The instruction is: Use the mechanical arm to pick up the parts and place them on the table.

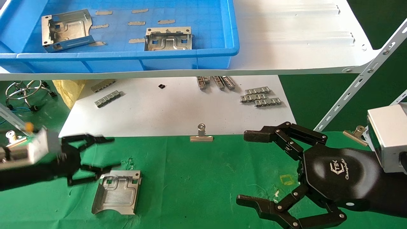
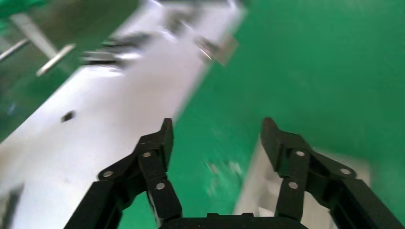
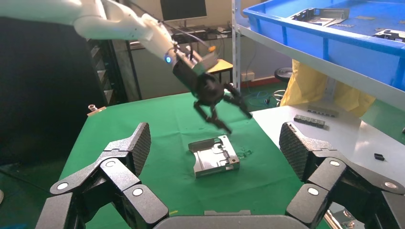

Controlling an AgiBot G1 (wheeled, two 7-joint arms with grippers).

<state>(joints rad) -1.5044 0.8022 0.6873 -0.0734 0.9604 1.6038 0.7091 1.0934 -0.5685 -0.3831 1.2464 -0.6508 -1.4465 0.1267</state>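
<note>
One silvery part (image 1: 117, 191) lies flat on the green table (image 1: 197, 178), near its front left. My left gripper (image 1: 113, 152) is open and empty just above the part's far left corner, not touching it. In the left wrist view, the left gripper (image 2: 216, 130) stands open over the cloth, with the part (image 2: 265, 191) under one finger. Two more parts (image 1: 66, 30) (image 1: 168, 39) lie in the blue tray (image 1: 203, 54). My right gripper (image 1: 243, 168) is open and empty at the table's right. The right wrist view shows the right gripper (image 3: 215, 128), the part (image 3: 213, 156) and the left gripper (image 3: 220, 106) above it.
The blue tray sits on a white shelf board (image 1: 286, 41) above the back. A lower white board (image 1: 165, 111) carries small grey ribbed strips (image 1: 259, 97). A silver binder clip (image 1: 201, 135) holds the cloth's far edge. A slanted shelf brace (image 1: 359, 86) stands at the right.
</note>
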